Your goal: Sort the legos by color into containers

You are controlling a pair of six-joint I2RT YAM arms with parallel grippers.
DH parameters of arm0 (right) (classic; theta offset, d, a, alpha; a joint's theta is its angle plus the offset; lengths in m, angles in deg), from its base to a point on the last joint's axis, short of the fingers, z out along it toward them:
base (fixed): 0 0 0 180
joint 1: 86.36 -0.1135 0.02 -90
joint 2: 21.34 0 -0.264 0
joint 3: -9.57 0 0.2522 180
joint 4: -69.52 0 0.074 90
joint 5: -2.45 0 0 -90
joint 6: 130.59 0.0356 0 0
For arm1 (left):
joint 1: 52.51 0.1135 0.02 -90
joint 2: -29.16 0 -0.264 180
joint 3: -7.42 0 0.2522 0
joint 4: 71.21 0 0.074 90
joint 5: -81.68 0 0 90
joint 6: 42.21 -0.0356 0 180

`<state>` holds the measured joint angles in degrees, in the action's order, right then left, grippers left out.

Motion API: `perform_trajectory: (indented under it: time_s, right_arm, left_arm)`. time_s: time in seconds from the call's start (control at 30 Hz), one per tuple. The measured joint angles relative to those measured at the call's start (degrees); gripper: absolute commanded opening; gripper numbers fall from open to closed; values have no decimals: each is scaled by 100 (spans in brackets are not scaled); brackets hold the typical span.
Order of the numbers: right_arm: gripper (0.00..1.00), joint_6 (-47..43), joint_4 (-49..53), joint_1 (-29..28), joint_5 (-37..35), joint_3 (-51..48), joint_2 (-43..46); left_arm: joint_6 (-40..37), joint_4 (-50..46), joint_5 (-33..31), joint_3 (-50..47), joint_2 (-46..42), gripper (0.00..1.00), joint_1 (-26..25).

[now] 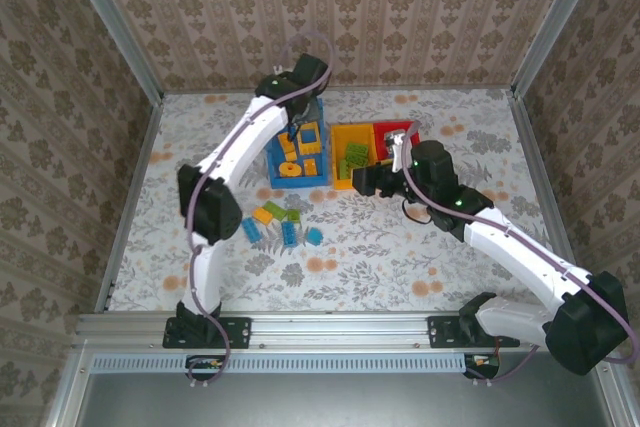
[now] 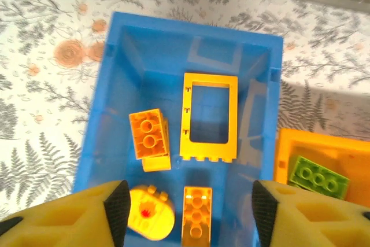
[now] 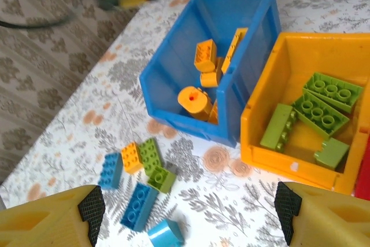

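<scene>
**DESK:** What is over the blue bin?

**OPERATOR:** My left gripper [image 2: 188,201] hangs above the blue bin [image 2: 98,114], jaws wide and holding nothing. Orange bricks [image 2: 149,137] lie on the bin floor straight below, clear of the pads. I judge the hand is placed there for a drop, since orange is collecting in blue.

**DESK:** And the right?

**OPERATOR:** My right gripper [image 3: 188,206] hovers by the near edge of the yellow bin [image 3: 254,120], jaws also wide and empty. Green bricks [image 3: 318,108] sit in that bin, and the red bin [image 1: 385,130] stands to its right. The loose legos [image 3: 141,172], blue, green and one orange, lie on the table [image 3: 219,201] just near of the blue bin. They are below and ahead of the open jaws, touching neither pad. I read that as lining up the next pick.
</scene>
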<state>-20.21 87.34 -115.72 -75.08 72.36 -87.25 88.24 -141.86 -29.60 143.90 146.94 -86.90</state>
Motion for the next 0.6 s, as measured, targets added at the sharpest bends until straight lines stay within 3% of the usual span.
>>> perform_trajectory:
  time_s: [0.3,0.6]
  right_arm:
    - [81,-1060,610,-1224,-155,212,-553]
    - [83,-1617,1250,-2393,-651,887,-2406]
  left_arm:
    - [-170,553,658,-3292,-3193,69,52]
    - [-164,702,1978,-6352,-5917,69,52]
